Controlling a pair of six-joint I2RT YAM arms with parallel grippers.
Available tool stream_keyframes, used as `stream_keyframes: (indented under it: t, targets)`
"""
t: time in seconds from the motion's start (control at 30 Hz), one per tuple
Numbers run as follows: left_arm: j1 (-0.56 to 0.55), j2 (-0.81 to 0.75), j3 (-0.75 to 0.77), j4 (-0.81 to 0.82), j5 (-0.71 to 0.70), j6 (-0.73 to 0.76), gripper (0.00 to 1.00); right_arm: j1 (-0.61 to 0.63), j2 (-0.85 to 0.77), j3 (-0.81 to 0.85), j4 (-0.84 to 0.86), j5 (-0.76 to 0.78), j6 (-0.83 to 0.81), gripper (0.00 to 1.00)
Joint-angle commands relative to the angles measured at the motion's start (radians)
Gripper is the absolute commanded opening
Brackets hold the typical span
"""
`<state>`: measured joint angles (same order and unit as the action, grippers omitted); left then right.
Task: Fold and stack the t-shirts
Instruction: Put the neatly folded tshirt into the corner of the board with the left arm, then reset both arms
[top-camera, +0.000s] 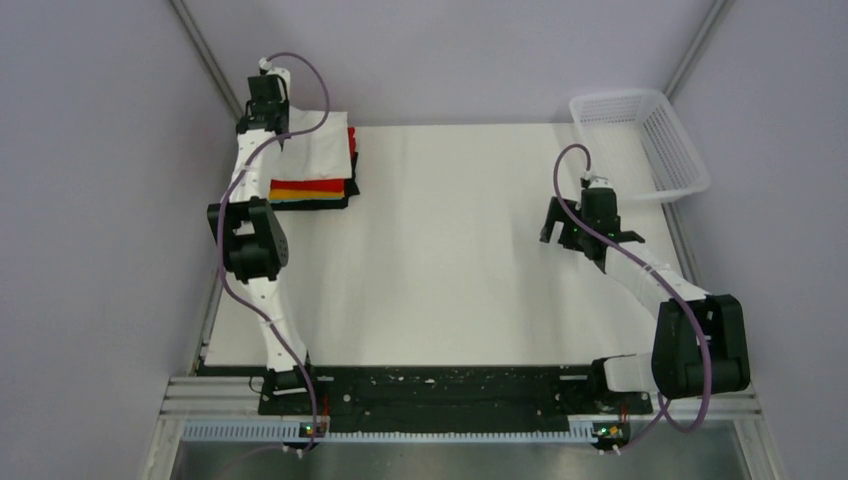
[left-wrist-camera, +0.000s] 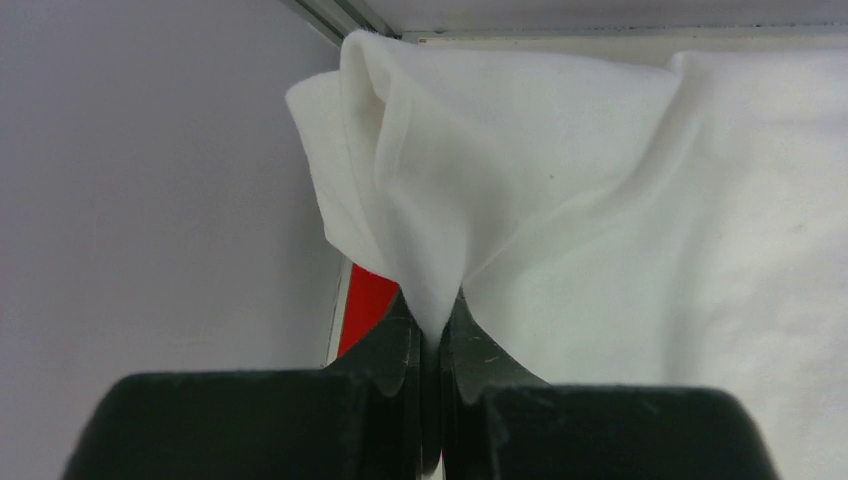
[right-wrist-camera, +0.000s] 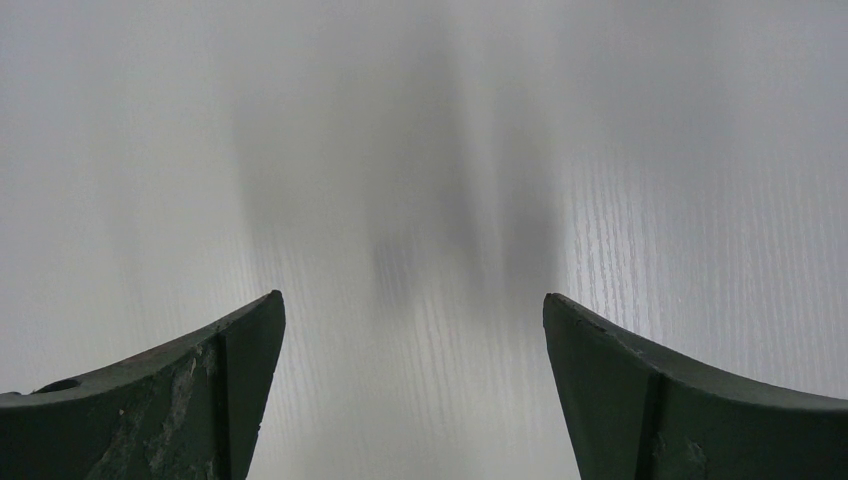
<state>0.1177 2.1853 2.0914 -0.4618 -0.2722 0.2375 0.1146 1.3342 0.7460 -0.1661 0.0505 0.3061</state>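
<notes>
We found the t-shirts (top-camera: 315, 170) folded in a pile at the far left corner of the table (top-camera: 450, 280). The white t-shirt (top-camera: 318, 150) lay on top, and along the pile's near edge we saw bands of the red t-shirt (top-camera: 310, 186), the orange-yellow t-shirt (top-camera: 305, 194) and the black t-shirt (top-camera: 312, 204) beneath it. The left gripper (top-camera: 283, 140) stood over the far left part of the pile, its jaws pinched tight on a raised fold of the white cloth. In the left wrist view the fabric rose in a peak from between the fingers (left-wrist-camera: 395, 345) and draped away to the right, with a sliver of red showing just under it on the left. The right gripper (top-camera: 592, 232) hung over bare tabletop on the right side, well apart from the pile. Its fingers (right-wrist-camera: 230, 390) were spread wide and held nothing, with only the pale wood-grain surface below them. A white mesh basket (top-camera: 640, 140) sat at the far right corner.
</notes>
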Motion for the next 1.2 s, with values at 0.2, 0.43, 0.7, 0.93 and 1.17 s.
stream_keyframes:
  t: [0.2,0.43,0.7,0.93,1.17]
  targets:
    - [0.058,0.077,0.060,0.066,0.073,0.016,0.00,-0.009,0.021,0.070,-0.019,0.022,-0.009,0.99]
    - [0.085,0.115,0.076,0.080,0.034,-0.014,0.00,-0.010,0.037,0.087,-0.032,0.025,-0.007,0.99]
    - [0.102,0.096,0.076,0.083,-0.105,-0.134,0.76,-0.009,0.040,0.100,-0.045,0.032,-0.002,0.99]
    - [0.097,-0.109,0.055,-0.039,-0.272,-0.506,0.99,-0.010,-0.011,0.100,-0.013,0.032,0.024,0.99]
    - [0.011,-0.535,-0.450,0.138,-0.051,-0.625,0.99,-0.009,-0.133,0.026,0.047,0.094,0.054,0.99]
